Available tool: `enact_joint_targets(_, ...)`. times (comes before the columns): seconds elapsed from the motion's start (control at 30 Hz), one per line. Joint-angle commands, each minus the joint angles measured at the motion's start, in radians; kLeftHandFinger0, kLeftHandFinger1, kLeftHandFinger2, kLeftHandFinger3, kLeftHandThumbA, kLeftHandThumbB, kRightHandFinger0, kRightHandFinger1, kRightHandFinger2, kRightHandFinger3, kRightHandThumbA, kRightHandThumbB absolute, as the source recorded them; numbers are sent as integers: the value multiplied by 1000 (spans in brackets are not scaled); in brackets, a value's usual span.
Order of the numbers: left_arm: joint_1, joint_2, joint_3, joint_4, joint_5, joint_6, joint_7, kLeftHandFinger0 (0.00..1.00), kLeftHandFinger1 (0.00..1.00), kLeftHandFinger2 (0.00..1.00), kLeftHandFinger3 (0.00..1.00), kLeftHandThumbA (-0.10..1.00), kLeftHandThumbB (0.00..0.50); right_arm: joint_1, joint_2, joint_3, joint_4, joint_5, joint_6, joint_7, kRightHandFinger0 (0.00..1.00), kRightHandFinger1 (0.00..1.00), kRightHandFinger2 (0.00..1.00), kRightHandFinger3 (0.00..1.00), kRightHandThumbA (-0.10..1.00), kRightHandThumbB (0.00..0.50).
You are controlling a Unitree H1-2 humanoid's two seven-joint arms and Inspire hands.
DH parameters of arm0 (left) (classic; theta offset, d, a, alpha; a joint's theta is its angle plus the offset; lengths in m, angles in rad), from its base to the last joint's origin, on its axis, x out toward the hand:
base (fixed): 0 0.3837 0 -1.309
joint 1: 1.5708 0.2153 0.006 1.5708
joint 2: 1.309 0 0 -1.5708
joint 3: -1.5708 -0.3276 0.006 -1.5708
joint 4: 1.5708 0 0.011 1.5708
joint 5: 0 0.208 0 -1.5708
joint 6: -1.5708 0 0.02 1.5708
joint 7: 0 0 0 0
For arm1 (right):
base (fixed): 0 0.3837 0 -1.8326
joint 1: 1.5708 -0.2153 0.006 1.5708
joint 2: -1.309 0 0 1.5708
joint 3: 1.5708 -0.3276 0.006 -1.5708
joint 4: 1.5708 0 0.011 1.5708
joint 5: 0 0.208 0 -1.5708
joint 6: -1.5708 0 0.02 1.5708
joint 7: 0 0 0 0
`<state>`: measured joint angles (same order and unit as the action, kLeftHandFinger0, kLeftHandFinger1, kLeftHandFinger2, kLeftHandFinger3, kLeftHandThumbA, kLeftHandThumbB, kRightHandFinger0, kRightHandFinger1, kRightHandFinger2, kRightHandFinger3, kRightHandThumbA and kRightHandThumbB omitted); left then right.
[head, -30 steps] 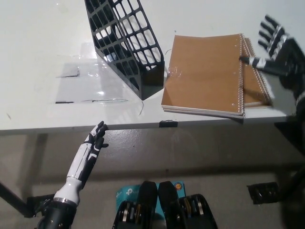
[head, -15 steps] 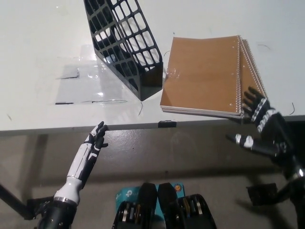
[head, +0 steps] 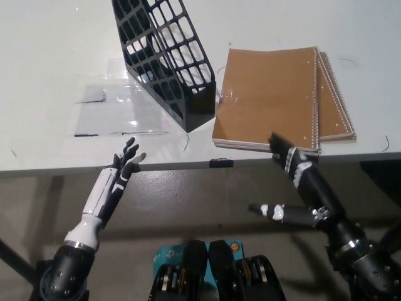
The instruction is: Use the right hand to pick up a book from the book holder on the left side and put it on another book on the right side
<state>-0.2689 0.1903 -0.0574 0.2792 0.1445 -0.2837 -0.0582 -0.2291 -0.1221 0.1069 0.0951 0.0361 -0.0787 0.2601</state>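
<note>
Bright even light, glare on table [head: 50, 56], slightly soft focus.

Book holder [head: 166, 59] blocks table [head: 50, 56] centre; stacked books [head: 276, 97] just right; left open.

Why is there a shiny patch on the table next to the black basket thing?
In the head view, a clear plastic sheet on the white table catches light beside the black book holder, making pale glare; the brown books look matte and sharp.
</note>
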Motion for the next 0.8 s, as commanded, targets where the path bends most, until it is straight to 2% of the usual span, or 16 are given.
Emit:
enact_joint_targets(0.0, 37, 12, 2, -44, -11, -7, -12, 834, 1000, 1000, 1000, 1000, 103, 6, -17, 18, 21, -54, -104, -10, 1000, 1000, 1000, 1000, 1000, 207)
enact_joint_targets(0.07, 61, 8, 2, -53, -14, -8, -12, 826, 1000, 1000, 1000, 1000, 102, 27, -15, 26, 26, -44, -103, 1, 1000, 1000, 1000, 1000, 1000, 179)
enact_joint_targets(0.17, 98, 5, -2, -62, -14, -18, -14, 819, 1000, 1000, 1000, 1000, 100, 65, -14, 40, 16, -47, -94, 5, 1000, 1000, 1000, 1000, 1000, 190)
enact_joint_targets(0.27, 130, 1, -7, -70, -11, -8, -21, 821, 998, 1000, 1000, 1000, 116, 106, -15, 47, 5, -45, -97, 6, 1000, 1000, 1000, 1000, 999, 173)
enact_joint_targets(0.33, 142, -2, -12, -66, -8, -11, -22, 820, 992, 1000, 1000, 1000, 109, 127, -16, 48, 1, -44, -103, 6, 1000, 1000, 1000, 1000, 995, 167)
enact_joint_targets(0.5, 152, -6, -16, -53, 0, -27, -13, 790, 969, 1000, 1000, 990, 97, 140, -15, 47, 9, -41, -104, 8, 1000, 1000, 1000, 1000, 988, 182)
enact_joint_targets(0.57, 153, -6, -15, -45, -2, -31, -12, 776, 959, 1000, 1000, 987, 110, 140, -17, 50, 12, -44, -102, 10, 1000, 1000, 1000, 1000, 988, 199)
enact_joint_targets(0.77, 153, -2, -19, -40, 5, -37, -12, 772, 954, 1000, 1000, 999, 116, 142, -19, 53, 15, -46, -108, 12, 1000, 1000, 1000, 1000, 990, 187)
